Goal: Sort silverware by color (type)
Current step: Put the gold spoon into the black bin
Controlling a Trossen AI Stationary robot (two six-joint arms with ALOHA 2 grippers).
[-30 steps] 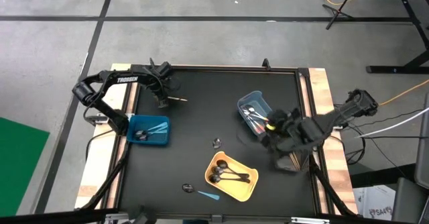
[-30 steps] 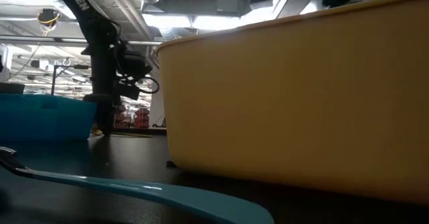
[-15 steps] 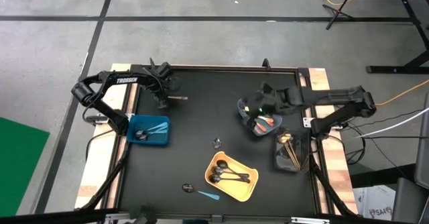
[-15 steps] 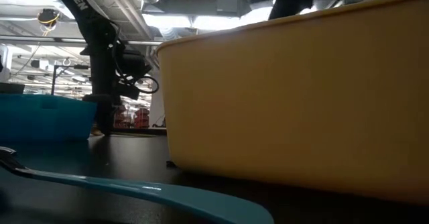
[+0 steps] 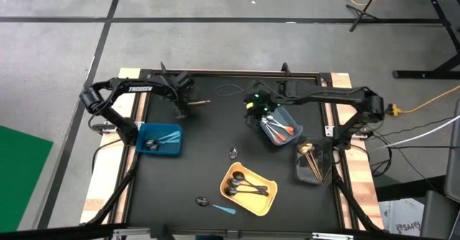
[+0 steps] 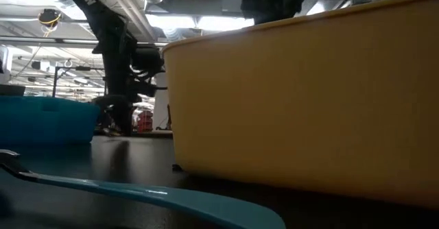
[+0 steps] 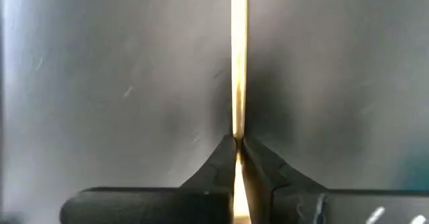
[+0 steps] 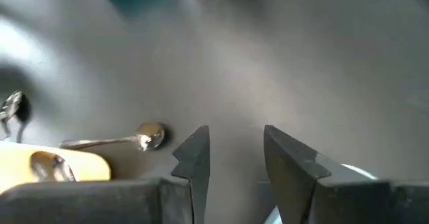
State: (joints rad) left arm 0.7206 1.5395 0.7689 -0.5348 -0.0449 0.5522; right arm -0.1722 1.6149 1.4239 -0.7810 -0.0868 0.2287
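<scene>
The table (image 5: 208, 154) has a black top with a pale wooden frame, and it stands on a grey concrete floor with dark lines. In the low view, the room behind shows a ceiling with pipes and bright lamps.

Four bins stand on the table. The blue bin (image 5: 159, 139) on the left holds a light-blue-handled spoon (image 5: 169, 136). The yellow bin (image 5: 249, 190) at the near side holds several black spoons (image 5: 244, 189). The light blue bin (image 5: 277, 124) on the right holds silver spoons with orange handles (image 5: 279, 129). The dark bin (image 5: 313, 162) at the right edge holds tan gold spoons (image 5: 310, 157).

Some pieces lie loose on the table: a silver spoon (image 5: 233, 153) near the middle and a dark spoon (image 5: 202, 201) with a light blue handle (image 5: 224, 209) at the near edge.

The left gripper (image 5: 180, 111) is at the far left of the table, with its fingers (image 7: 224, 158) closed tight on a thin gold spoon (image 7: 238, 70), which sticks out toward the right. The right gripper (image 5: 253, 105) hangs over the far middle, just beside the light blue bin; its fingers (image 8: 194, 158) are apart and hold nothing.
</scene>
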